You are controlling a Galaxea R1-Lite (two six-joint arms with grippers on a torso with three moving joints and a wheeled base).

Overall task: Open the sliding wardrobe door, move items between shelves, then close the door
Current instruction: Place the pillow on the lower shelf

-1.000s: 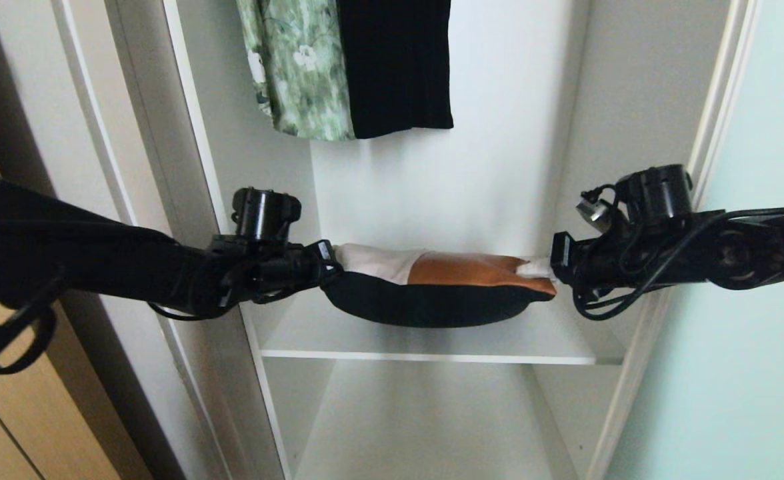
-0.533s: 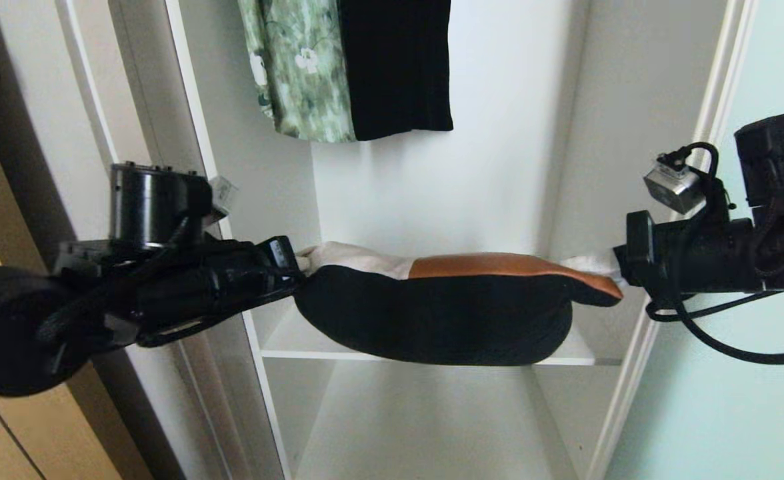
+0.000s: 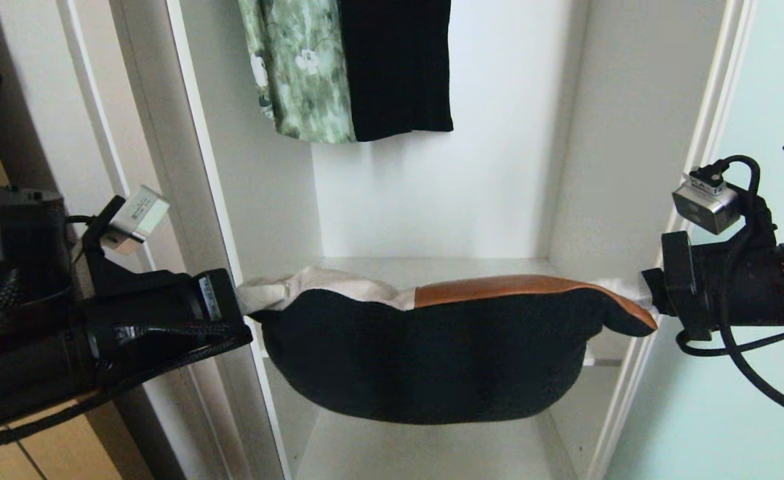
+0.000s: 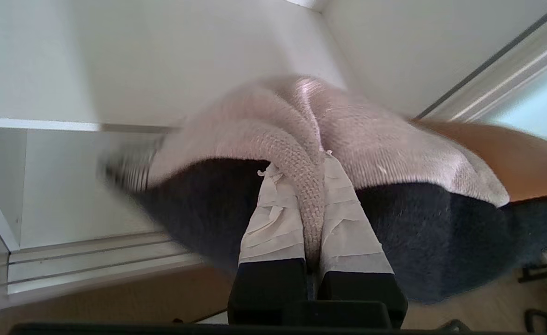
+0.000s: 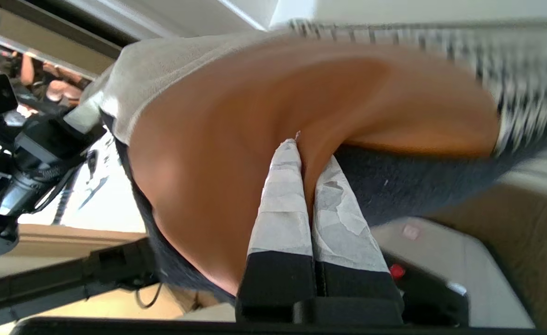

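The patchwork cushion [image 3: 432, 360] hangs in the air in front of the open wardrobe, sagging between my two grippers with its black back towards the head camera. My left gripper [image 3: 244, 301] is shut on its off-white corner, and the taped fingers [image 4: 273, 218] pinch the knit fabric [image 4: 310, 195]. My right gripper [image 3: 640, 293] is shut on the opposite rust-orange corner [image 5: 236, 139], held between its taped fingers [image 5: 280, 204]. A white shelf [image 3: 432, 268] shows behind the cushion, with a lower shelf [image 3: 432, 453] beneath. The frosted blue-green sliding door [image 3: 732, 413] stands slid aside on the right.
A green floral garment [image 3: 299, 73] and a black garment [image 3: 399, 67] hang above the shelf. The wardrobe's white side frames [image 3: 185, 200] flank the opening close to both arms. A tan wooden door [image 3: 5, 460] is at lower left.
Both arms have drawn back towards the camera, carrying the cushion off the shelf and out of the wardrobe. It now hangs higher and nearer, with both grips unchanged.
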